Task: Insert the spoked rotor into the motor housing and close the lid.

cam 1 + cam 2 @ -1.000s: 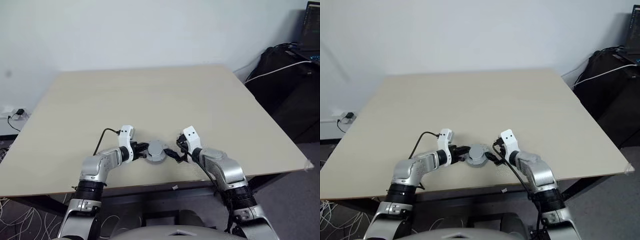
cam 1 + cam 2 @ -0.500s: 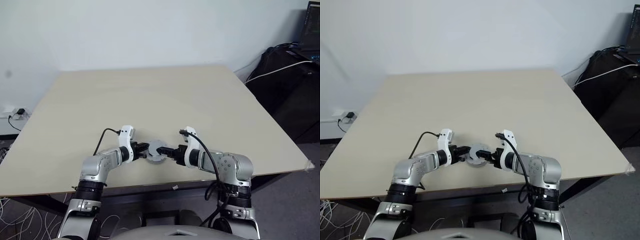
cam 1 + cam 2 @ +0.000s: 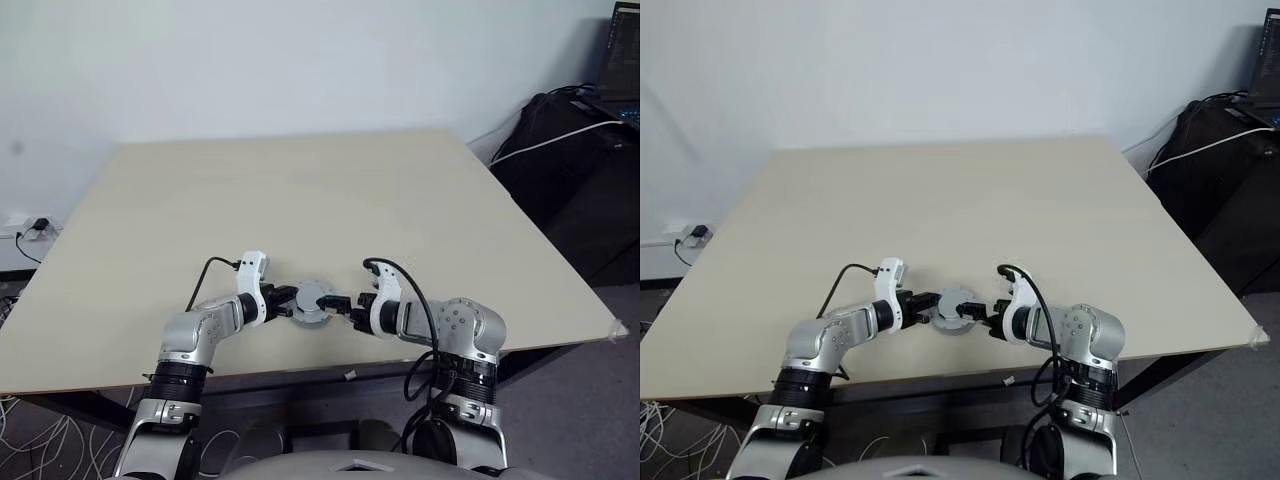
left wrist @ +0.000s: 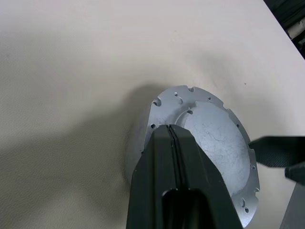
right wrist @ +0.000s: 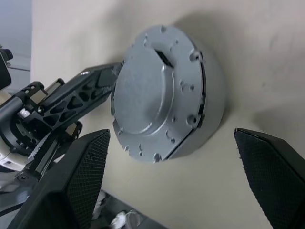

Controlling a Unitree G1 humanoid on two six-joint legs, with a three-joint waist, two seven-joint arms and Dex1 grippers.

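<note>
Grey cast metal, matt and a little grainy, is what lies between the two grippers near the lower middle of the left eye view: the lid (image 3: 314, 298), a round disc with a raised plain centre, small drilled holes and notches around its edge. In the right wrist view it seems to sit on a round body of the same width, which I take to be the motor housing (image 5: 209, 102), with a thin dark gap on one side, so the lid is perhaps not fully seated; the copper windings and the spoked rotor cannot be seen, so I only suppose they are inside. The left gripper (image 3: 286, 300) has its two black fingers pressed together, and their tip rests on top of the lid, just left of the disc in the picture. The right gripper (image 3: 346, 303) has its textured black fingers (image 5: 83, 176) wide apart, one on each side of the assembly, not touching it. The risk, as I judge it, is this: if the right jaws close off centre, or the left tip pushes sideways, the smooth metal can slide on the smooth table (image 3: 300, 190) and the lid can tilt or jam crooked. The assembly is also near the front edge of the table, so a strong push could send it toward that edge. Farther up the frame the pale beige tabletop is flat and bare, and behind it stands a plain white wall (image 3: 300, 60).
</note>
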